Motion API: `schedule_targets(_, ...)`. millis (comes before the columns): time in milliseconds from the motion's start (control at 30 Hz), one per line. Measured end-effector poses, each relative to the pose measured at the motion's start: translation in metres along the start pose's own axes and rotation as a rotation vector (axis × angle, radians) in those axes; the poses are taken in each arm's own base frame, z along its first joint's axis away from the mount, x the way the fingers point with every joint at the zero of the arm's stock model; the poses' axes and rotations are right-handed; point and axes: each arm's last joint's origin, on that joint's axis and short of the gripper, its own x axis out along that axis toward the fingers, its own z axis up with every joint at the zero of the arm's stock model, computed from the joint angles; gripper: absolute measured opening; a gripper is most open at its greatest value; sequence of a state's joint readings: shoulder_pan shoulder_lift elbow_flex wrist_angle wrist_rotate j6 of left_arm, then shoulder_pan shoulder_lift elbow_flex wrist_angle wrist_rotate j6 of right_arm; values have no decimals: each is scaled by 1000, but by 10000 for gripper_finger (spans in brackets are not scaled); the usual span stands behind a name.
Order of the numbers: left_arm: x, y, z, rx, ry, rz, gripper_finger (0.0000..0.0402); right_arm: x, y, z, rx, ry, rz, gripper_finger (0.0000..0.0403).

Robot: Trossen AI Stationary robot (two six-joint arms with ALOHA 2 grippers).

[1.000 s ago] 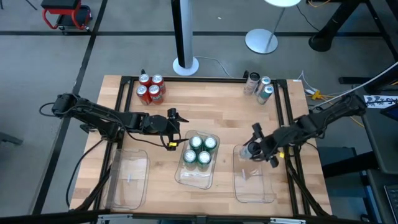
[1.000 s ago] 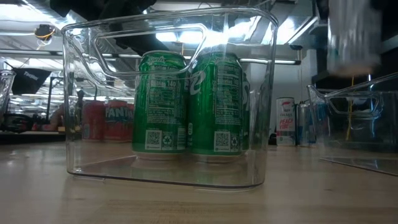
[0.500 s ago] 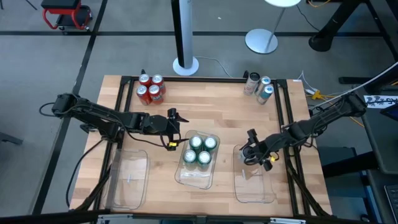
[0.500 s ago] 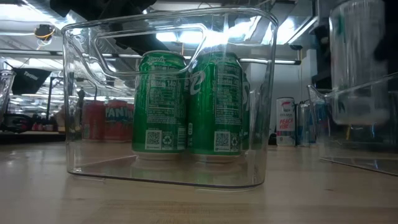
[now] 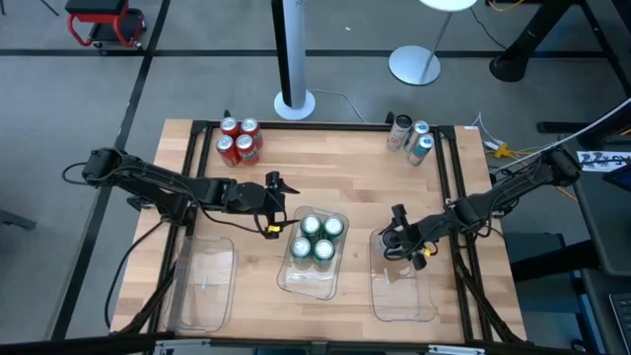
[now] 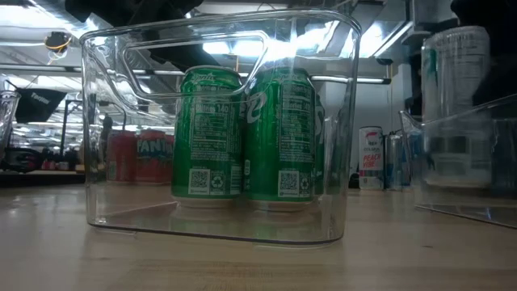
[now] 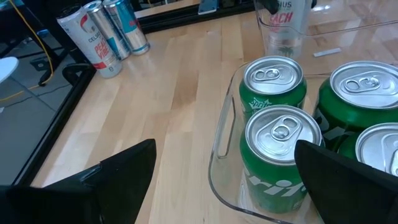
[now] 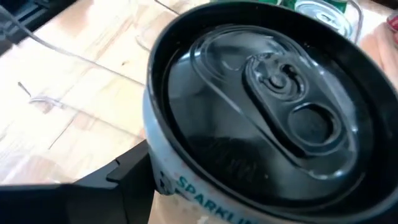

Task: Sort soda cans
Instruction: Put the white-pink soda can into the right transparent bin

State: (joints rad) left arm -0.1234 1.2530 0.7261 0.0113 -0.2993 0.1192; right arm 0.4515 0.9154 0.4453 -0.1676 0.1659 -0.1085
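A pale wooden slatted worktop (image 5: 335,177) with a black metal frame stands on grey floor (image 5: 197,59). Beyond it, a black pole on a white round base (image 5: 294,103); a red trolley (image 5: 103,22) sits farther off.

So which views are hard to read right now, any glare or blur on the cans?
Low view: ceiling lights glare on the middle tray; the silver can looks hazy through the right tray's wall. Right wrist view: that can fills the frame, soft-focused. Left wrist and high views: green cans sharp.
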Motion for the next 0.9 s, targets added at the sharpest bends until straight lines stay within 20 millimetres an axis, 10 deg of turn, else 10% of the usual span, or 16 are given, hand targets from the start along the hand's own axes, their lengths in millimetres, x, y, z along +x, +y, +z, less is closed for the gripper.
schedule_targets(367, 0, 0, 0, -4, 0, 0, 371, 0, 0, -1, -11, 14, -7, 358)
schedule_targets(900, 0, 0, 0, -7, 0, 0, 371, -26, -4, 25, -10, -150, 70, 367)
